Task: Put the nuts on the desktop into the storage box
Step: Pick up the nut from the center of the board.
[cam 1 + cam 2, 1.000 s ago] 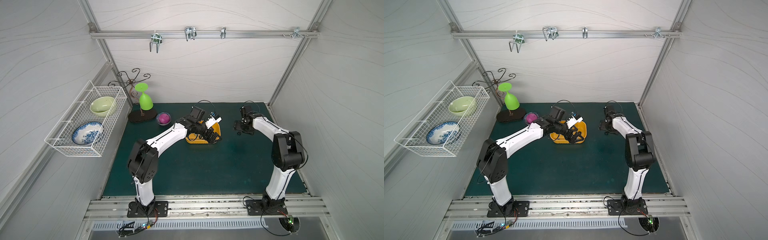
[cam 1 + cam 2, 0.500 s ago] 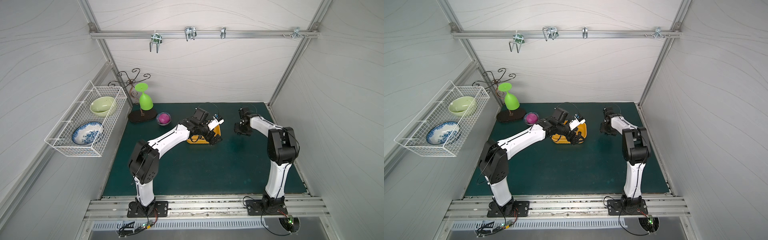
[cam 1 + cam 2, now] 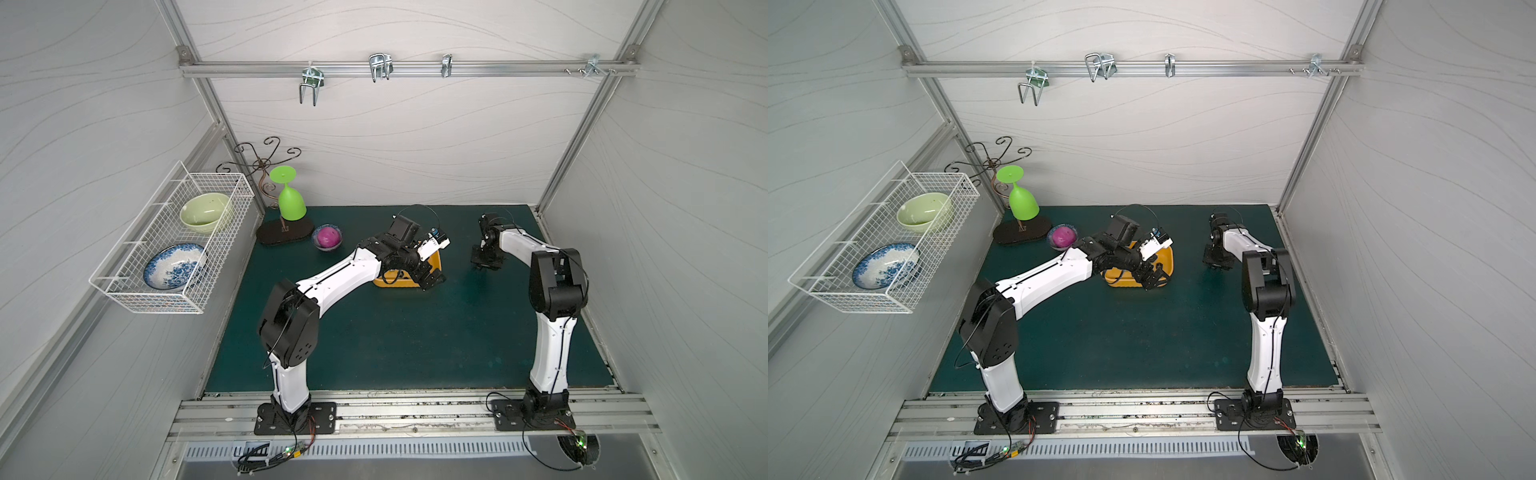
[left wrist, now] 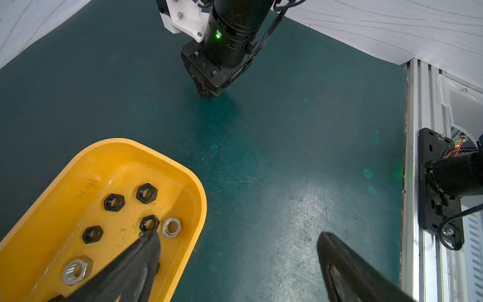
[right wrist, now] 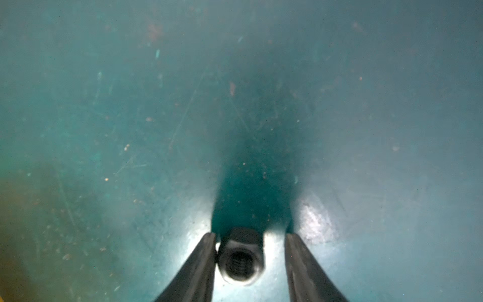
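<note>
Nuts [image 4: 146, 193], six showing, lie in the storage box [image 4: 194, 183], where the left claw [image 4: 236, 236] hangs spread wide. Beyond, the right claw [image 5: 251, 235], half open, straddles one blurry nut [image 5: 240, 257] on the bench [image 5: 130, 104], seemingly touching one side only.

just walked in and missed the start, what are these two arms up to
The job is filling the yellow storage box from the green desktop: at least six nuts lie in it. The left gripper hangs open over the box's edge, holding nothing. The right gripper is low at the desktop with its jaws either side of a dark nut, one jaw touching it, not yet clamped.
</note>
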`<action>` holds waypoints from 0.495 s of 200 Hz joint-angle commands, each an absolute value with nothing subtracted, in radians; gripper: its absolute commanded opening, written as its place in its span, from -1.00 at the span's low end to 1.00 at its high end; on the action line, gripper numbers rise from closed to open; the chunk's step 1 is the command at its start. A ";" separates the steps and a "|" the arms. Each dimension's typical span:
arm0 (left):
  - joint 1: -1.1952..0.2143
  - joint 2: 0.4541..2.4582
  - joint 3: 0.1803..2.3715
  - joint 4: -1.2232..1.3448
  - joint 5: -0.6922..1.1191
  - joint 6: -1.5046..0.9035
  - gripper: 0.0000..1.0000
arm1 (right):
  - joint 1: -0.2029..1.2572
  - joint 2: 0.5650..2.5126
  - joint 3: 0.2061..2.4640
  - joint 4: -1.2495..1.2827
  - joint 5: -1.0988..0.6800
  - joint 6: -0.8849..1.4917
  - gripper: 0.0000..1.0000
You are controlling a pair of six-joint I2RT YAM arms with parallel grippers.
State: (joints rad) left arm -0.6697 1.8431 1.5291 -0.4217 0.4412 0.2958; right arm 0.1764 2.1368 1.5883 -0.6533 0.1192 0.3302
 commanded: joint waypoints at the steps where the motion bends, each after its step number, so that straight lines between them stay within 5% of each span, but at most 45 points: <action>1: -0.675 1.859 1.584 -0.424 0.455 0.308 0.97 | 0.182 2.174 1.595 -0.719 0.126 0.311 -0.14; 43: -0.675 1.858 1.592 -0.436 0.458 0.308 0.97 | 0.190 2.170 1.612 -0.735 0.142 0.290 -0.58; 99: -0.675 1.850 1.595 -0.440 0.456 0.310 0.97 | 0.201 2.123 1.602 -0.750 0.131 0.317 -0.63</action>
State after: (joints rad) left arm -0.6697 1.8431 1.5444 -0.4469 0.4419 0.2966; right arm 0.1917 2.1426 1.6039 -0.6872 0.1413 0.2985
